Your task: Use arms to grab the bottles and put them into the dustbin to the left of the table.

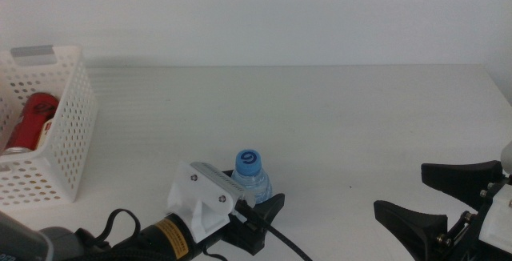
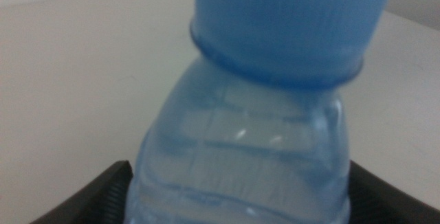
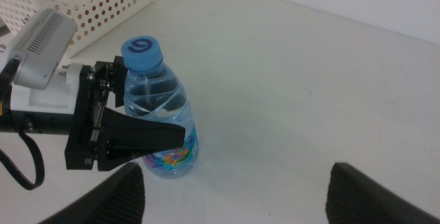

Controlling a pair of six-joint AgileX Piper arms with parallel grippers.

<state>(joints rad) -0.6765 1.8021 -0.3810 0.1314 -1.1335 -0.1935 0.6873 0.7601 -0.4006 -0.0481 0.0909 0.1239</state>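
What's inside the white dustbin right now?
A red soda can lies in the white perforated plastic dustbin. Its near wall covers the dustbin floor, so anything else there is hidden.

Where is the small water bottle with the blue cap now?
In the middle view the water bottle stands on the table near the bottom centre, between the left gripper's jaws, right of the white dustbin.

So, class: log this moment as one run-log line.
left gripper: jaws either side of water bottle, upright on table | right gripper: open, waiting | soda can: in dustbin
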